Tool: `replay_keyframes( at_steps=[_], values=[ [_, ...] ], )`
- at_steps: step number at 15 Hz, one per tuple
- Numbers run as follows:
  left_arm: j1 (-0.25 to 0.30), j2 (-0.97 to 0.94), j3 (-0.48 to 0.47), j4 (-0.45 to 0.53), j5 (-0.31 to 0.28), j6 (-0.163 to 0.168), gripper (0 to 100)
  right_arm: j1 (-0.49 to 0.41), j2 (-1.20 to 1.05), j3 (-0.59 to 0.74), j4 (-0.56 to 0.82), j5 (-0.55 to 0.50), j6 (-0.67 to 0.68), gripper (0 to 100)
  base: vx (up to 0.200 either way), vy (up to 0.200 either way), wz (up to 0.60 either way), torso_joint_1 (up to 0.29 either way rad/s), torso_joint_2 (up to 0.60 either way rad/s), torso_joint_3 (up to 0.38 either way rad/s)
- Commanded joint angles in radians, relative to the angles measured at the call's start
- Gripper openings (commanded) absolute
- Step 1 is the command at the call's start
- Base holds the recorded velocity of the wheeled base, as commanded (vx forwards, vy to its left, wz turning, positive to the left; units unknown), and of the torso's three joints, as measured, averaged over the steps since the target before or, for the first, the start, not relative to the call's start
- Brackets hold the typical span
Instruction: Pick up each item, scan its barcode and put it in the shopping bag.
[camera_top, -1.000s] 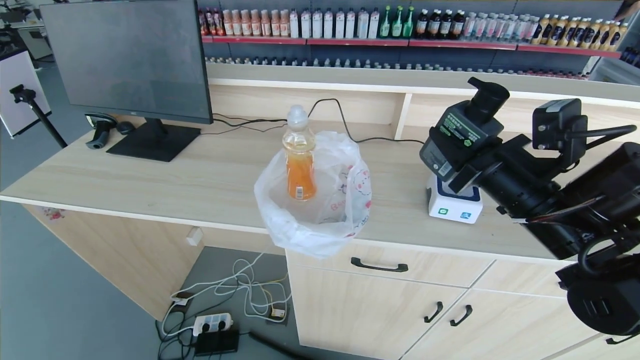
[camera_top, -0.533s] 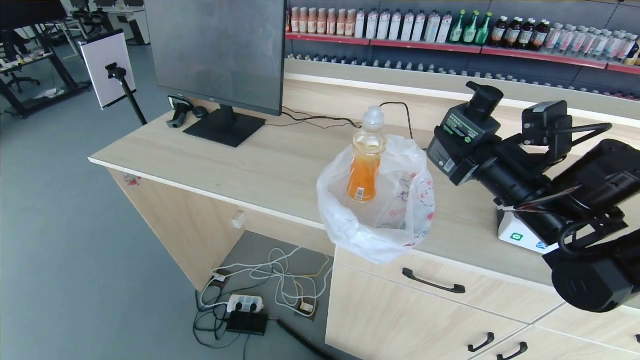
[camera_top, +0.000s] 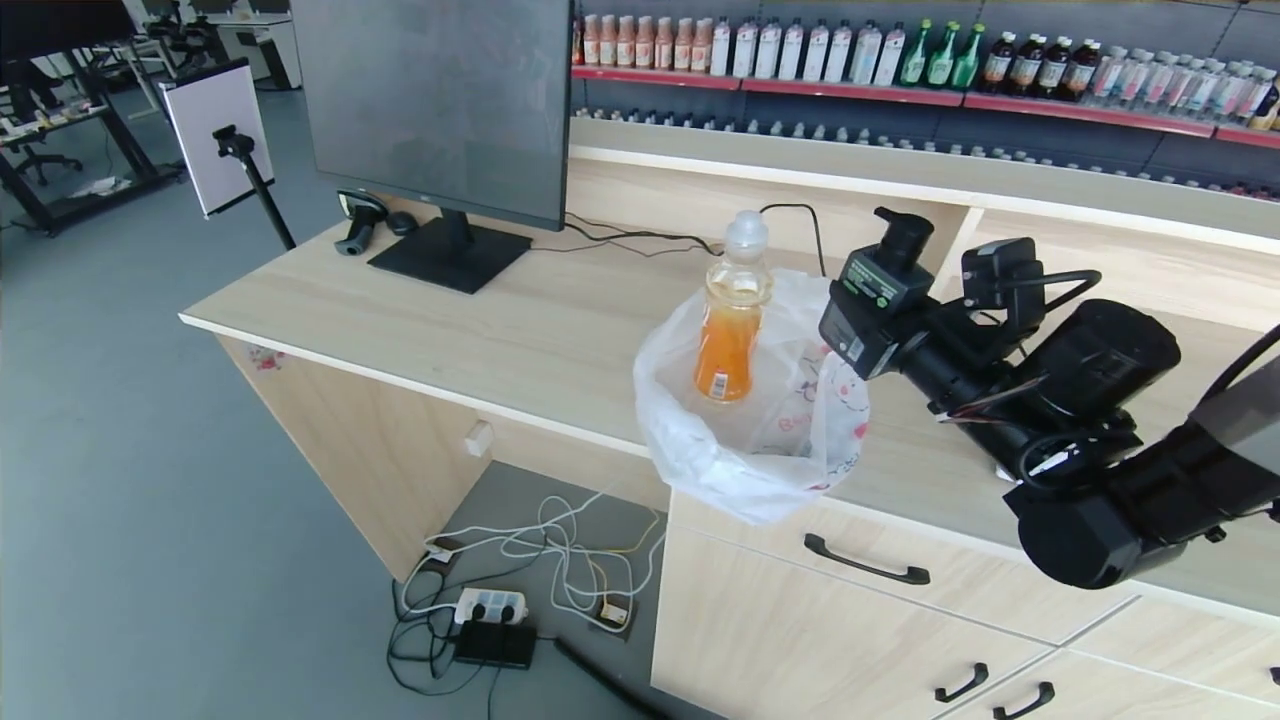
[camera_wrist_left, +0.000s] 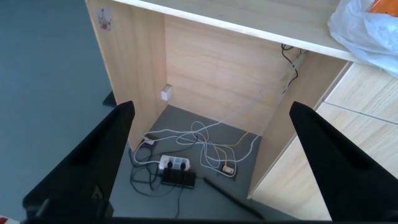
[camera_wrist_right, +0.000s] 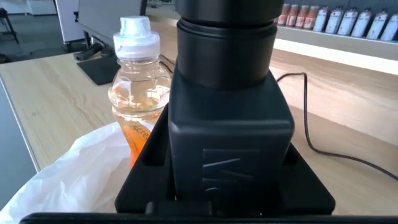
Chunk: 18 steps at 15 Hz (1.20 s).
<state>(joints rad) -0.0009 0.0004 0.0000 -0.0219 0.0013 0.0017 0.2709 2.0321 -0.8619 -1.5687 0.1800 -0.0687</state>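
Note:
My right gripper (camera_top: 893, 340) is shut on a black pump bottle (camera_top: 875, 290) with a green label, held tilted just above the right rim of the white plastic shopping bag (camera_top: 745, 440). The bag stands open at the counter's front edge. An orange juice bottle (camera_top: 733, 312) stands upright inside it. In the right wrist view the black bottle (camera_wrist_right: 224, 124) is close up, with the juice bottle (camera_wrist_right: 140, 93) and the bag (camera_wrist_right: 81, 168) behind it. My left gripper (camera_wrist_left: 211, 109) hangs open and empty above counter level, over the floor, with a corner of the bag (camera_wrist_left: 367, 31) beyond it.
A monitor (camera_top: 440, 100) and a handheld scanner (camera_top: 355, 225) stand at the counter's far left. Cables and a power strip (camera_top: 490, 608) lie on the floor under the counter (camera_top: 480, 330). Shelves of bottles (camera_top: 900, 55) line the back wall. A tripod (camera_top: 245, 170) stands left of the counter.
The head camera swung left a second ago. Since half a second ago my right arm has carried the black bottle left, from above the counter to the bag's right rim.

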Motion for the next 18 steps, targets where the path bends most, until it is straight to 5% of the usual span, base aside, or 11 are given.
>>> replay_keyframes(
  at_steps=[1, 18],
  values=[
    [0.001, 0.0, 0.0, -0.003, 0.0, 0.0, 100, 0.001, 0.089, -0.066, -0.002, 0.001, 0.017, 0, 0.0, 0.0, 0.0, 0.0, 0.0, 0.0],
    [-0.001, 0.0, 0.0, -0.001, -0.001, 0.006, 100, 0.028, 0.301, -0.269, -0.002, 0.001, 0.052, 0, 0.0, 0.0, 0.0, 0.0, 0.0, 0.0]
  ],
)
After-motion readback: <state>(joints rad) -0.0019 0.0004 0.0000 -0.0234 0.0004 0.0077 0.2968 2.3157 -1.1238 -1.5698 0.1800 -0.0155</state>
